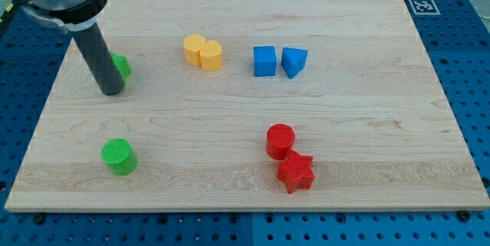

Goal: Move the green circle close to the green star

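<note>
Wooden board (344, 108) on a blue pegboard surface (459, 62); a fiducial marker (420, 4) sits at the board's far right corner.

My tip (112, 90) rests on the board at far left. The arm ends in a plain dark rod, so there are no jaws to be apart or together. The rod stands directly against the green star (120, 66) and covers most of it; only the star's right part shows, just right of and slightly beyond my tip.

Green circle (119, 156): near left of the board, upright, well apart from the green star and straight nearer than my tip. Bare wood lies between them.

Other blocks:
- Two yellow blocks (203, 51), touching, far centre-left; exact shapes hard to make out.
- Blue cube (264, 60) and blue triangle (293, 62), just beside each other, far centre.
- Red circle (280, 140) and red star (295, 172), touching, near centre-right.
</note>
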Available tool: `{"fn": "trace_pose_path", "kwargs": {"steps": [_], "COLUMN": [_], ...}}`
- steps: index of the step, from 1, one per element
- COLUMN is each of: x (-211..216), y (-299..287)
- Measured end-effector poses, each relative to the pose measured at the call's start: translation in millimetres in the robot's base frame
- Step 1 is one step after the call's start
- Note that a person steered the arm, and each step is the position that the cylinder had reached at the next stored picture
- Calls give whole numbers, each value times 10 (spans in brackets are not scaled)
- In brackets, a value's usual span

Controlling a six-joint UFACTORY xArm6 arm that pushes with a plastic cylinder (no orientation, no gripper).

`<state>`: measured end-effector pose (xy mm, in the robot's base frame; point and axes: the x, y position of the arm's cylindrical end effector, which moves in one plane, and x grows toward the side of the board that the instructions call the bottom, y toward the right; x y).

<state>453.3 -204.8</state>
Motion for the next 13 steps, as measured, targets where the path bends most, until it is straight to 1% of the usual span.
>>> {"fn": "trace_pose_path", "kwargs": {"steps": [2,3,4,7,10,12,13], "x": [1064,1446,1642,1595,1108,973,819], "y": [-3,43,427,498,385,257,223]}}
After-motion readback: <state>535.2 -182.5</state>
